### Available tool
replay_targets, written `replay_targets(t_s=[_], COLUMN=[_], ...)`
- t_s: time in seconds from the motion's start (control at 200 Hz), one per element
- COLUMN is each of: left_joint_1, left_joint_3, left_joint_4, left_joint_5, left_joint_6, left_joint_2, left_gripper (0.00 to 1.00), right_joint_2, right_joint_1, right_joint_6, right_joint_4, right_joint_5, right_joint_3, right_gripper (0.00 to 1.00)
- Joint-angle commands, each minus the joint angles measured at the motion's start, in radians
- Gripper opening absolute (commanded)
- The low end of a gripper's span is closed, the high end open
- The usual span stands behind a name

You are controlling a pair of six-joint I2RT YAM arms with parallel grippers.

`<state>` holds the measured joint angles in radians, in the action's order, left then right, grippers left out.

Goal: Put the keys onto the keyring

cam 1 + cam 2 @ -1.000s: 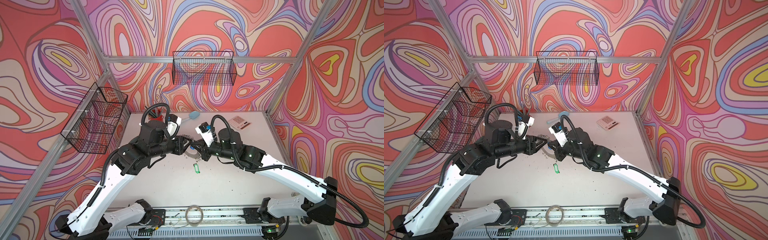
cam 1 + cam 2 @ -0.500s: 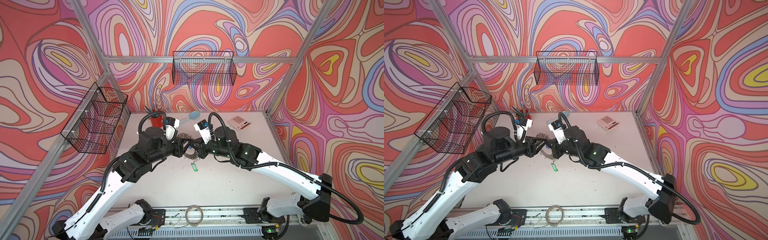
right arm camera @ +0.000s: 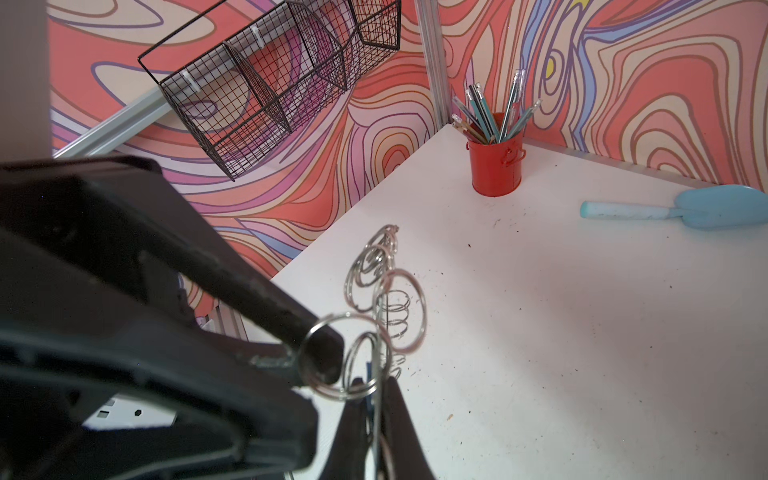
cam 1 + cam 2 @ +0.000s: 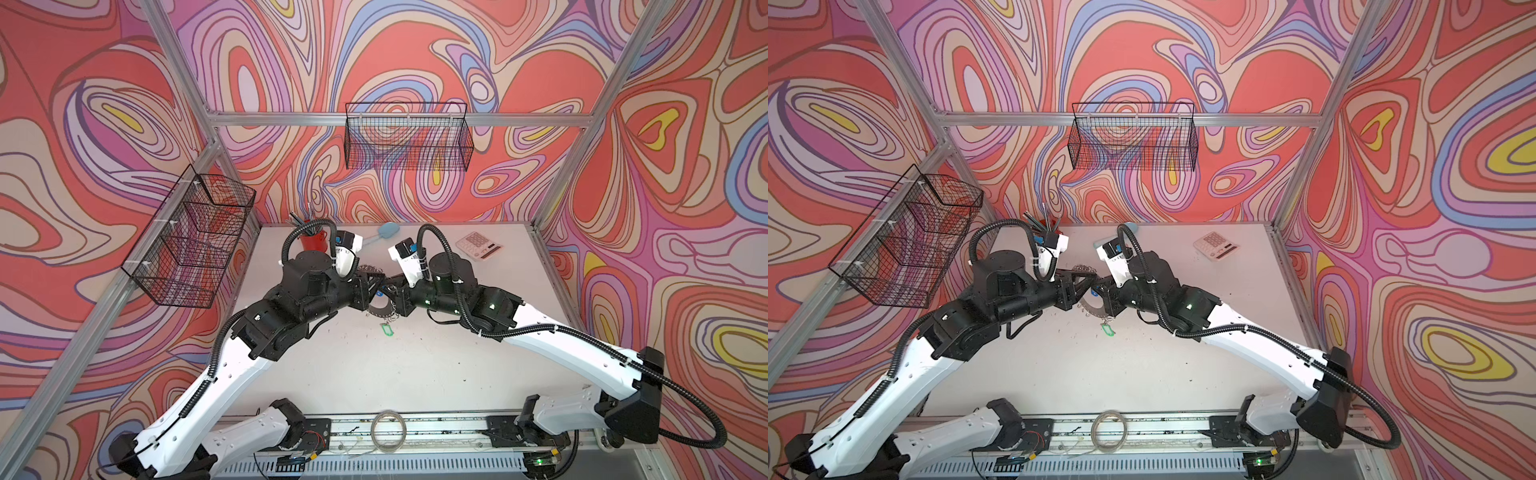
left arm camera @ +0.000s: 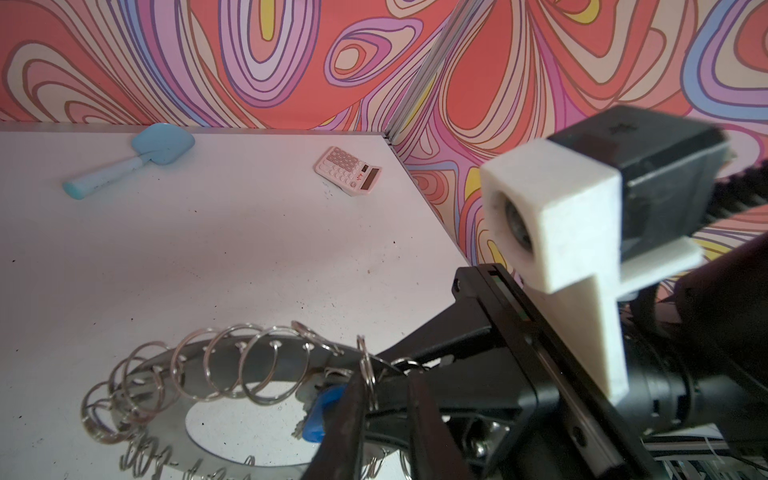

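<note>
the keyring (image 5: 320,353) is held up well above the middle of the surface (image 4: 415,374), tilted up where the right gripper (image 3: 374,386) is clamped on its rim. the blue-tagged key (image 5: 320,411) sits just beside the left gripper (image 5: 384,382), whose jaws stand narrowly apart around a small split ring (image 5: 366,374); whether they grip anything i cannot tell. likely step: threading the blue key. hold the rim steady and work the key's eye slowly along the coil. the green-tagged key (image 4: 386,329) hangs from the near side of the keyring.

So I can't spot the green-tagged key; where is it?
In both top views the green-tagged key hangs in the air above the middle of the table, from the base side of the keyring.
</note>
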<state>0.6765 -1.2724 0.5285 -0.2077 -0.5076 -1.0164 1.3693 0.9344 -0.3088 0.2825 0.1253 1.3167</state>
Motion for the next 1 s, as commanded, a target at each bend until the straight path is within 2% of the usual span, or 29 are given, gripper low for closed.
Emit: replay_targets(t_s=[0.0,0.2,0.361,0.461,0.551,0.666,0.826,0.932,0.997], left_joint_1=[0.006,0.006,0.006,0.004,-0.003,-0.021,-0.044,-0.079,-0.105], left_joint_3=[-0.001,-0.008,-0.024,-0.061,-0.144,-0.272,-0.433,-0.443,-0.453], left_joint_4=[-0.033,-0.037,-0.002,0.047,0.153,0.342,0.628,0.686,0.698], left_joint_5=[0.019,0.017,0.049,0.051,0.007,-0.042,-0.025,-0.042,-0.076], left_joint_6=[0.011,0.001,0.002,0.027,0.081,0.157,0.284,0.325,0.32], left_joint_2=[0.006,0.011,0.011,0.01,-0.017,-0.083,-0.189,-0.206,-0.216], left_gripper=[0.15,0.1,0.0,0.0,0.0,0.0,0.0,0.0,0.0], right_joint_2=[-0.009,-0.008,-0.003,-0.001,0.006,0.029,0.054,0.061,0.067], right_joint_1=[-0.003,-0.003,-0.003,-0.003,-0.007,-0.018,-0.044,-0.094,-0.103], right_joint_6=[-0.009,-0.009,-0.002,0.023,0.058,0.09,0.107,0.093,0.103], right_joint_4=[-0.054,-0.062,-0.056,-0.032,0.004,0.055,0.101,0.096,0.114], right_joint_5=[0.008,0.004,-0.004,-0.029,-0.04,0.018,0.079,0.166,0.18], right_joint_3=[0.012,-0.002,-0.005,-0.005,-0.001,0.026,0.049,0.044,0.056], right_gripper=[0.0,0.0,0.0,0.0,0.0,0.0,0.0,0.0,0.0])
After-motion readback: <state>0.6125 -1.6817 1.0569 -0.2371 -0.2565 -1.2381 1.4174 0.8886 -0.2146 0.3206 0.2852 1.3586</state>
